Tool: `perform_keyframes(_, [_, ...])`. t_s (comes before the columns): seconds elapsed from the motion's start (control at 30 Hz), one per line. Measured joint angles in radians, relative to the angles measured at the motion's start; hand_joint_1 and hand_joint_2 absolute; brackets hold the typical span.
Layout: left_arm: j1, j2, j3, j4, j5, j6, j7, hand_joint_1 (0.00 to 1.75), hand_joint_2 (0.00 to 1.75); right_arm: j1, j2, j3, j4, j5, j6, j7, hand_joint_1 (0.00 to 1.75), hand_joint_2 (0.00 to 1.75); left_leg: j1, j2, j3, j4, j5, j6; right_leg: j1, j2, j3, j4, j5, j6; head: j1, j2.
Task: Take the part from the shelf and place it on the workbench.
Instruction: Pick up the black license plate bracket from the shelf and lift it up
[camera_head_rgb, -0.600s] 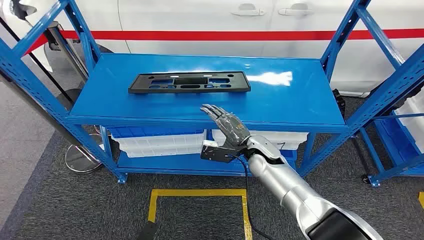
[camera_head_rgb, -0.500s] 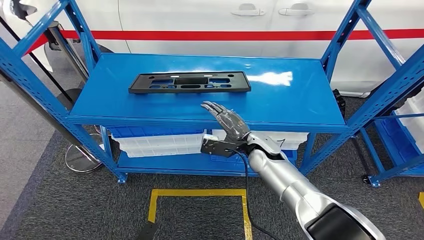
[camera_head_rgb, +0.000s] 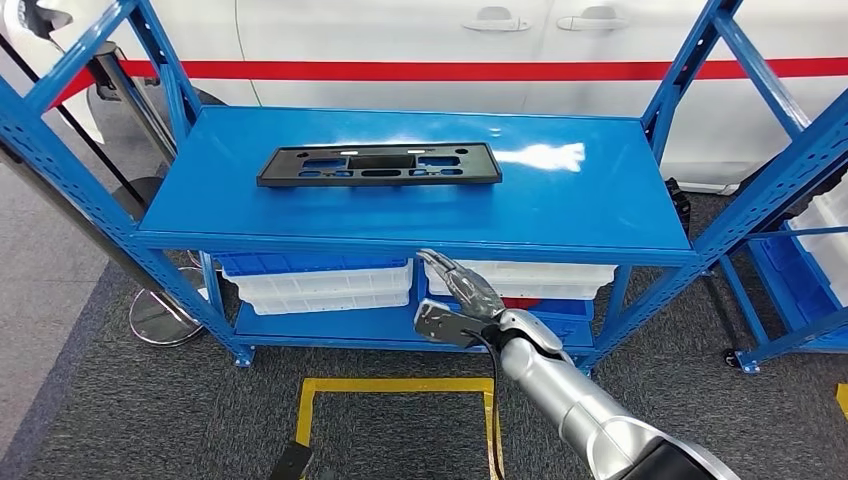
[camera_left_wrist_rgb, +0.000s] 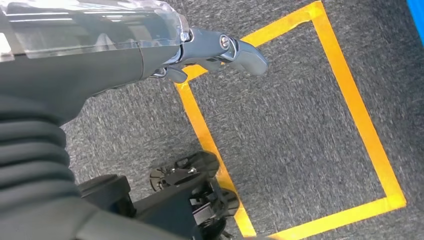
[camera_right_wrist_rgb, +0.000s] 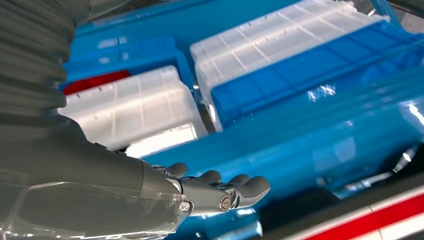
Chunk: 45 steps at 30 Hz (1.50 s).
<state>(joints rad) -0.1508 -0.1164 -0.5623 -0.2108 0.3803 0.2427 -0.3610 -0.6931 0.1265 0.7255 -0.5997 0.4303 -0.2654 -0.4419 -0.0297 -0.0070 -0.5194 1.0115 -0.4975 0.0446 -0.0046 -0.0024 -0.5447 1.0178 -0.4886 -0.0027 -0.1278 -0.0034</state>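
Observation:
The part (camera_head_rgb: 379, 164), a long flat black plate with cut-outs, lies on the top of the blue shelf (camera_head_rgb: 560, 205), left of centre. My right hand (camera_head_rgb: 461, 284) hangs in front of the shelf's front edge and below it, fingers stretched out and apart, holding nothing. In the right wrist view the same hand (camera_right_wrist_rgb: 215, 190) points at the shelf's edge. My left hand (camera_left_wrist_rgb: 215, 50) hangs low over the floor with its fingers loosely bent and nothing in it.
White and blue bins (camera_head_rgb: 325, 283) fill the lower shelf level. Blue uprights (camera_head_rgb: 70, 170) flank both sides, and another blue rack (camera_head_rgb: 800, 260) stands at the right. A white car body with a red stripe (camera_head_rgb: 420, 70) stands behind. Yellow floor tape (camera_head_rgb: 400, 390) marks a square.
My right hand has dropped from over the shelf top's front edge to below that edge, nearer my body. The part has not moved.

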Motion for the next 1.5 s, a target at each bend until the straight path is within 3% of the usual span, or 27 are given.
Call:
perform_keyframes(0.03, [0.001,0.0,0.004,0.0,0.003,0.0,0.0,0.0,0.0,0.009,-0.003,-0.001,0.0,0.0,-0.004,-0.002,0.0,1.75,0.0,0.0,0.0,0.0,0.0,0.0,0.0,0.0,0.0,0.0,0.0,0.0,0.0,0.0])
perform_keyframes(0.33, [0.001,0.0,0.019,0.0,0.0,0.002,0.026,0.0,0.0,0.017,-0.021,-0.006,-0.042,0.053,-0.04,0.007,0.0,1.75,0.0,0.0,0.0,0.0,0.0,0.0,0.0,0.0,0.0,0.0,0.0,0.0,0.0,0.0])
perform_keyframes(0.77, [0.001,0.0,0.028,0.0,0.005,0.004,0.036,0.0,0.0,-0.139,-0.019,-0.005,-0.111,0.048,0.07,0.046,0.0,1.75,0.0,0.0,0.0,0.0,0.0,0.0,0.0,0.0,0.0,0.001,0.0,0.0,0.0,0.0])
perform_keyframes(1.03, [0.002,0.0,0.035,0.0,0.006,-0.002,0.034,0.0,0.0,-0.157,0.007,0.016,-0.085,0.025,0.106,0.054,0.0,1.75,0.0,0.0,0.0,0.0,0.0,0.0,0.0,0.0,0.0,0.0,0.0,0.0,0.0,0.0])
perform_keyframes(1.17, [0.005,0.001,0.035,0.0,0.0,-0.013,0.028,0.0,0.0,-0.153,0.015,0.031,-0.062,0.018,0.103,0.044,0.0,1.75,-0.005,0.0,-0.005,0.003,-0.001,0.004,-0.004,-0.001,0.0,-0.003,0.005,0.008,0.0,0.0])
perform_keyframes(1.23, [0.006,0.002,0.035,0.0,-0.002,-0.016,0.027,0.0,0.0,-0.152,0.019,0.036,-0.052,0.017,0.101,0.04,0.0,1.75,-0.003,-0.001,-0.003,-0.003,-0.002,0.012,-0.007,-0.001,-0.004,0.007,0.009,0.015,0.0,0.0])
perform_keyframes(1.3, [0.008,0.002,0.035,0.0,-0.003,-0.019,0.027,0.0,0.0,-0.152,0.022,0.039,-0.046,0.016,0.098,0.035,0.0,1.75,0.001,-0.002,0.011,-0.015,-0.003,0.022,-0.008,0.0,-0.023,0.046,0.005,0.02,0.0,0.0])
perform_keyframes(1.33, [0.008,0.002,0.035,0.0,-0.003,-0.02,0.027,0.0,0.0,-0.153,0.023,0.041,-0.043,0.016,0.096,0.032,0.0,1.75,0.002,-0.002,0.019,-0.02,-0.004,0.026,-0.008,0.0,-0.048,0.086,-0.008,0.02,0.0,0.0])
perform_keyframes(1.43, [0.011,0.001,0.035,0.0,-0.003,-0.021,0.027,0.0,0.0,-0.15,0.025,0.046,-0.034,0.014,0.091,0.026,0.0,1.75,0.002,-0.004,0.03,-0.022,-0.012,0.029,-0.008,0.001,-0.176,0.258,-0.055,0.02,0.0,0.0])
perform_keyframes(1.47, [0.014,0.001,0.035,0.0,-0.003,-0.022,0.027,0.0,0.0,-0.147,0.025,0.047,-0.031,0.013,0.092,0.025,0.0,1.75,0.002,-0.006,0.037,-0.022,-0.018,0.028,-0.008,0.001,-0.211,0.287,-0.048,0.02,0.0,0.0])
perform_keyframes(1.5, [0.016,0.001,0.035,0.0,-0.003,-0.022,0.027,0.0,0.0,-0.145,0.026,0.049,-0.028,0.013,0.092,0.026,0.0,1.75,0.002,-0.009,0.047,-0.021,-0.026,0.026,-0.007,0.002,-0.227,0.278,-0.018,0.017,0.0,0.0])
